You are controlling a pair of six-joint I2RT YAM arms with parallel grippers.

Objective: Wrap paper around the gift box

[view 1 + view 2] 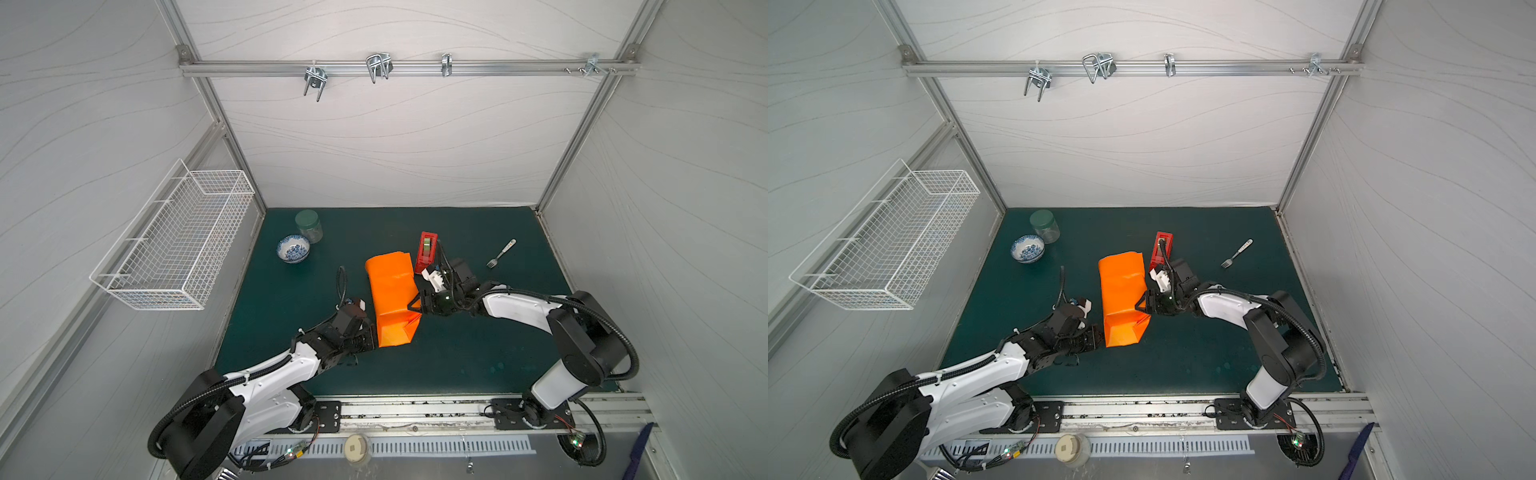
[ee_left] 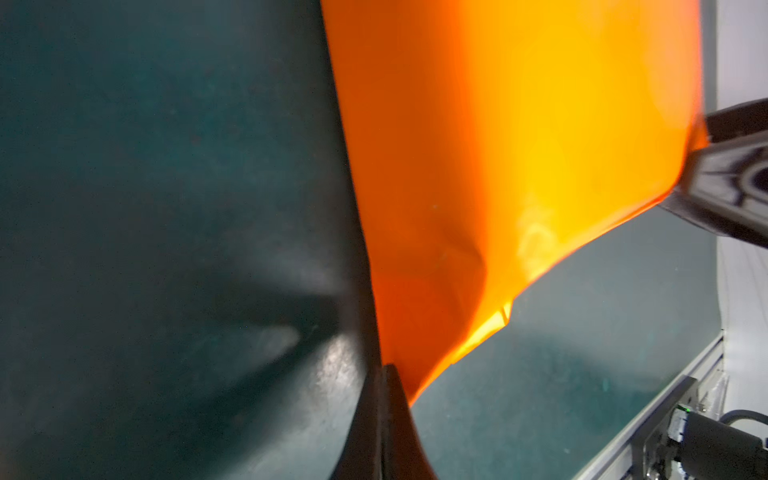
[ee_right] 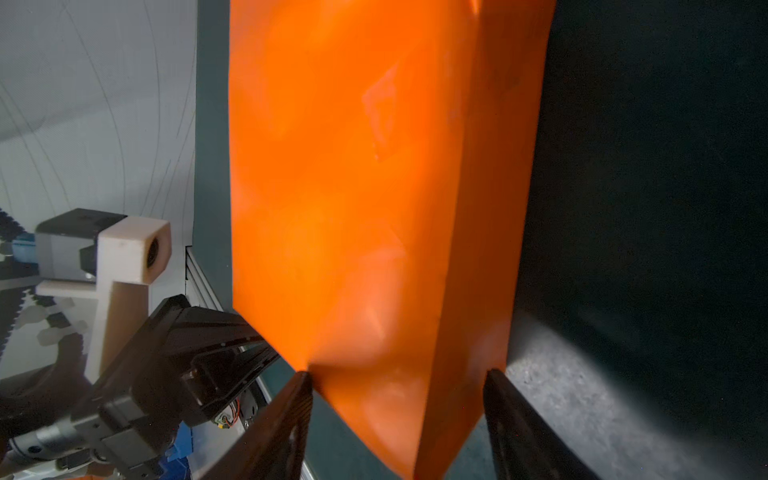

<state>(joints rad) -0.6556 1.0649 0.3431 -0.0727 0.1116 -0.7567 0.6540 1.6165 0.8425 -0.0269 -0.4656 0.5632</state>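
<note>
Dark green counter point(image 1: 478, 332) inside a white-walled cell, with a white wire basket point(image 1: 178, 241) mounted on the wall to its left.

The left arm point(image 1: 270, 374) reached from the near edge low and forward, forearm slanting towards the centre and wrist level. The right arm point(image 1: 519, 309) rose from its base, bent at the elbow and stretched leftward, its wrist rolled so that the camera sat on the far side.

The paper point(image 1: 392, 291), bright orange and creased, stood folded into a long parcel at the middle of the counter in both top views. Its far end lay on the counter and its near end was lifted between the two claws. The gift box could not be seen; the paper covered it.

The left claw point(image 2: 384, 368) was pressed together on the parcel's near-left edge, with the sheet pinched at its tips. The right claw point(image 3: 399, 372) stood apart, one fingertip point(image 3: 305, 376) on each side of the parcel's right-hand fold and close against the paper.

A red tape dispenser point(image 1: 426, 251) stood just beyond the parcel's far right corner. A green-lidded jar point(image 1: 309, 226) and a blue-patterned bowl point(image 1: 294, 248) sat together at far left. A fork point(image 1: 500, 253) lay well apart at far right.
</note>
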